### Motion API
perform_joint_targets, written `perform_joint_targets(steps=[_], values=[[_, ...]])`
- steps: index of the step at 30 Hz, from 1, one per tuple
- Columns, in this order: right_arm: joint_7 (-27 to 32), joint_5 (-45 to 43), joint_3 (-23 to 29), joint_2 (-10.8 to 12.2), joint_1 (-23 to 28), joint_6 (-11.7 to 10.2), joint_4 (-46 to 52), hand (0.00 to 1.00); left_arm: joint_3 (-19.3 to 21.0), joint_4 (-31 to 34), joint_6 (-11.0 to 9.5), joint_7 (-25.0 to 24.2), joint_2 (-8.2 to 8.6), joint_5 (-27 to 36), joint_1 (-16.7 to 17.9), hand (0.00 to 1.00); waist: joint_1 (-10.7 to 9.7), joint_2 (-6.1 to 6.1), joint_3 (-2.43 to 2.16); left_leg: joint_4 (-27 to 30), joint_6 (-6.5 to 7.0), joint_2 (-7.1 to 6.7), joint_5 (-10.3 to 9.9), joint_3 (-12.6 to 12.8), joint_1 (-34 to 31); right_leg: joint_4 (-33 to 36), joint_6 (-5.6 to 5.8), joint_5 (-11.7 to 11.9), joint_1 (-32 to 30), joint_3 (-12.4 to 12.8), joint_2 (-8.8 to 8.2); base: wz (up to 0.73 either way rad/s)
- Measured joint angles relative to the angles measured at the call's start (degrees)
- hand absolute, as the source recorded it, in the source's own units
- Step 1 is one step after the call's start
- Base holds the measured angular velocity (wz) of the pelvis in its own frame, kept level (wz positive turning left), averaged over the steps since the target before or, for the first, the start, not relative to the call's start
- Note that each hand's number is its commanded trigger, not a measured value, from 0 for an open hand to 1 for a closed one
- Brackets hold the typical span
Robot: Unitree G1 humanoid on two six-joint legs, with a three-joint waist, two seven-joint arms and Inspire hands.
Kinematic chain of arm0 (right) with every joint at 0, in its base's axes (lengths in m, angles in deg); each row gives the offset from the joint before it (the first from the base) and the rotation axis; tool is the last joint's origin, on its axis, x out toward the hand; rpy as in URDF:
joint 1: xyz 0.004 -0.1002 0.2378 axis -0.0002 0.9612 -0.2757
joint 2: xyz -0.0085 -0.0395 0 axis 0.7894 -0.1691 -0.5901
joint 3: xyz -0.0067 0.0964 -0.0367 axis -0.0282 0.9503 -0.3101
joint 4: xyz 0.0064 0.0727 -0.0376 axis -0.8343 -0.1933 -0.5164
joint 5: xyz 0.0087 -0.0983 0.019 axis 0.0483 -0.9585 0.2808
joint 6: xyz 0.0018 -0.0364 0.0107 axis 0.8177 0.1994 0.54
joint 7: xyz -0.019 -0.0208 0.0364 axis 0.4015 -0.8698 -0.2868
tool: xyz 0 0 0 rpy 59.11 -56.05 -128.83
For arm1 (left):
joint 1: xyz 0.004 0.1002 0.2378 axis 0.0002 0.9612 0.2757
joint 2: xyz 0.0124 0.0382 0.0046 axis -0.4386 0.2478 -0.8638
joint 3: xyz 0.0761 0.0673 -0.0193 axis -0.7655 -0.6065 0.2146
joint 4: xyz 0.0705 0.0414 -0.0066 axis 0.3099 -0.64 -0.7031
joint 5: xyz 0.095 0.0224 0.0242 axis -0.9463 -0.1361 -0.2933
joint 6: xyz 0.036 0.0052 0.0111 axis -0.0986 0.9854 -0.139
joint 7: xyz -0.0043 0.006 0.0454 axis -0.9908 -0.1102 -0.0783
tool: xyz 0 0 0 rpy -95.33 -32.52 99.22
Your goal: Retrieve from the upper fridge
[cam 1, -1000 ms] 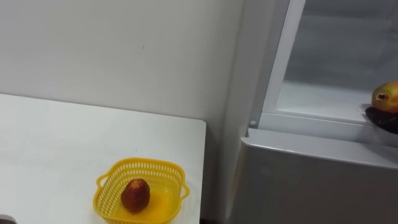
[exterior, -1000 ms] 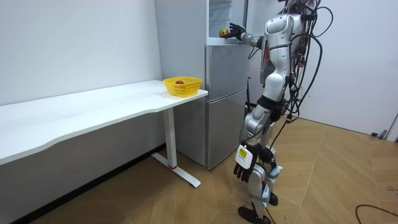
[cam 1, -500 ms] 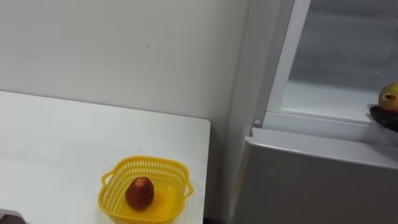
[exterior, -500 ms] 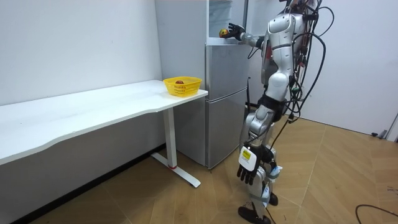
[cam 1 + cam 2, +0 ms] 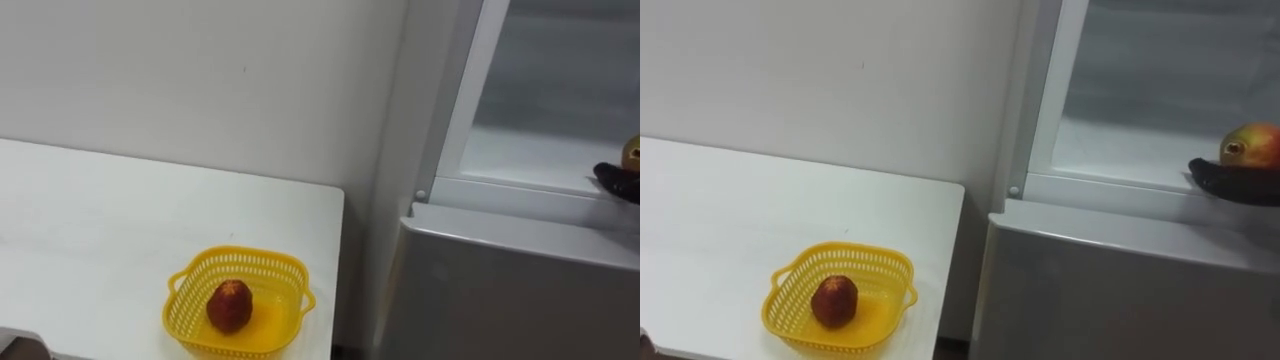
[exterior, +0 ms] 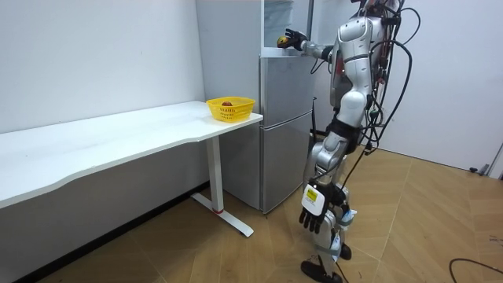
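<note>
A yellow-red fruit (image 5: 1252, 143) lies at the right of the open upper fridge compartment's white shelf (image 5: 1120, 150). My right hand (image 5: 1230, 182) reaches in from the right. Its dark fingers are open at the fruit's lower front. In the room view I stand upright facing the fridge (image 6: 283, 118), with that right hand (image 6: 292, 38) raised to the compartment by the fruit (image 6: 280, 41). My left hand (image 6: 314, 212) hangs low beside my leg, fingers relaxed.
A yellow basket (image 5: 190, 285) holding a dark red fruit (image 5: 229, 305) stands near the right end of the white table (image 5: 100, 230), just left of the fridge. The grey lower fridge door (image 5: 500, 290) is closed. Behind the table runs a pale wall.
In the room view my right hand has stayed by the fruit and is still open. The eye view has shifted slightly, so everything sits further right.
</note>
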Motion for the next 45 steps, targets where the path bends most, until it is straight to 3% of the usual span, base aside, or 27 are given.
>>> perform_joint_targets(steps=[15,22,23,24,25,39,45], values=[[-5.5,1.1,-0.8,-1.5,-1.1,-0.3,-4.7,0.00,0.0,0.9,0.0,-0.3,-0.60,-0.3,2.2,0.00,0.3,0.16,0.08,-0.6,-0.08,-0.02,0.1,-0.4,0.3,0.1,-0.01,0.0,0.2,-0.2,0.02,0.01],[-6.0,3.0,-2.4,-2.4,-1.1,-1.9,-7.9,0.00,0.0,0.8,0.1,-0.1,-0.58,-0.2,2.2,0.00,0.7,0.12,0.36,-0.6,-0.08,0.01,0.1,-0.4,0.9,0.0,-0.01,0.0,1.0,-0.6,0.01,0.01],[-6.1,3.0,-2.4,-2.4,-1.1,-2.3,-8.5,0.19,0.0,0.8,0.2,-0.1,-0.58,-0.2,2.2,0.00,1.0,0.13,0.36,-0.7,-0.09,0.01,0.1,-0.5,1.2,0.0,-0.01,0.0,1.2,-0.6,0.02,0.00],[-6.1,3.0,-2.4,-2.4,-1.1,-2.4,-8.8,0.72,0.0,0.8,0.2,-0.1,-0.58,-0.2,2.2,0.00,1.1,0.13,0.36,-0.7,-0.09,0.01,0.1,-0.5,1.2,0.0,-0.01,0.0,1.3,-0.6,0.02,0.00],[-6.1,3.0,-2.4,-2.4,-1.1,-2.4,-9.1,1.00,0.0,0.8,0.3,-0.1,-0.57,-0.2,2.2,0.00,1.4,0.11,0.36,-0.7,-0.09,0.02,0.1,-0.5,1.3,0.0,-0.01,0.0,1.4,-0.6,0.03,0.00],[-7.3,1.7,-3.1,-3.4,-1.2,-3.0,-11.0,1.00,-0.1,0.6,1.1,0.0,-0.60,0.0,2.0,0.00,1.8,-0.38,0.38,-0.7,-0.13,0.01,0.1,-0.4,1.2,0.0,-0.01,0.0,1.1,-0.5,0.00,0.00],[-7.7,1.5,-3.4,-4.3,-4.5,-2.9,-13.9,1.00,-0.1,0.6,1.1,0.4,-0.60,0.0,2.0,0.00,1.7,-0.10,0.51,-0.8,-0.14,0.04,0.1,-0.3,1.2,-0.1,-0.02,0.0,1.1,-0.5,0.08,0.00]])
